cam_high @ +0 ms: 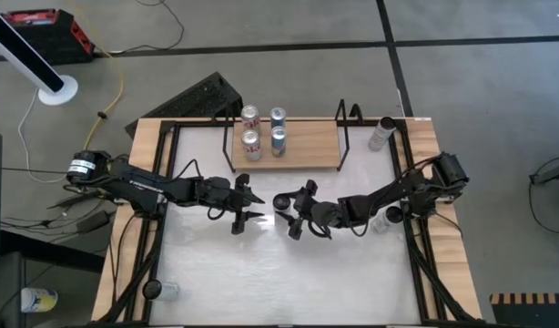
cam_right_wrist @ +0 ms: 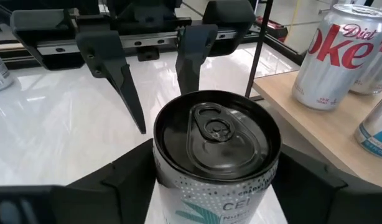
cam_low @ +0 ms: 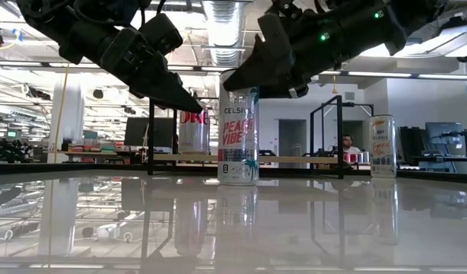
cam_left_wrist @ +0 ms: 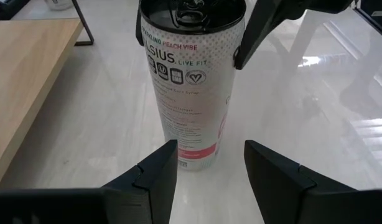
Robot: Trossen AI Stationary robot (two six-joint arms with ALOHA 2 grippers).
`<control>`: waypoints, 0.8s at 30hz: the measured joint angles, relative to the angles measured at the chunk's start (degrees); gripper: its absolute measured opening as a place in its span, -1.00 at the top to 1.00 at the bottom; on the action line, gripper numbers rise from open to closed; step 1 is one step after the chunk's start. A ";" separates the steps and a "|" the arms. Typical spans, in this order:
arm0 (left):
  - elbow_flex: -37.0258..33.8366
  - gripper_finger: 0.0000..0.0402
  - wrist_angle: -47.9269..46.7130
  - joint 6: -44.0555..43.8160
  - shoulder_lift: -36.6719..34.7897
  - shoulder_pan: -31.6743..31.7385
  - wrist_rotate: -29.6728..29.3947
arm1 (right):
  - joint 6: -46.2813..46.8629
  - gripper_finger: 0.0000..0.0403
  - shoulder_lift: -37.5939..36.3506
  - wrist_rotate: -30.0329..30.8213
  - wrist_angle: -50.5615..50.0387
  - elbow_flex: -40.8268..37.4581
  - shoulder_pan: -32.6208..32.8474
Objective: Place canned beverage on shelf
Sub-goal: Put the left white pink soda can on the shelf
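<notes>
I have the tall Celsius can (cam_high: 282, 201) standing upright on the white tabletop (cam_high: 261, 273), well short of the shelf (cam_high: 307, 146). My right gripper (cam_high: 295, 219) straddles its upper body, fingers spread, not yet clamped. The left gripper (cam_high: 249, 207) waits just beside, parted and empty. I judge the can rigid but thin-walled, slick and top-heavy, so I'd squeeze it mid-body.

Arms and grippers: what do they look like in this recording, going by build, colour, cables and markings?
Both arms are dark, jointed links with black cables running along them. The left arm has a white label near its base. The left gripper and right gripper each end in two flat, tapered black fingers. In the low view, small green lights glow on the right arm.
</notes>
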 joint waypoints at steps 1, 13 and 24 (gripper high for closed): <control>0.00 0.16 -0.06 0.00 0.00 0.00 0.00 | -0.05 -0.44 0.00 0.00 0.00 0.00 0.00; 0.00 0.16 -2.52 2.51 -4.74 -0.01 1.33 | -6.41 -0.38 -15.75 -0.28 -15.06 0.00 -2.16; 0.00 0.16 -0.86 10.65 -4.96 0.33 1.71 | -13.39 -0.38 -24.34 -27.58 -19.67 -0.90 -29.91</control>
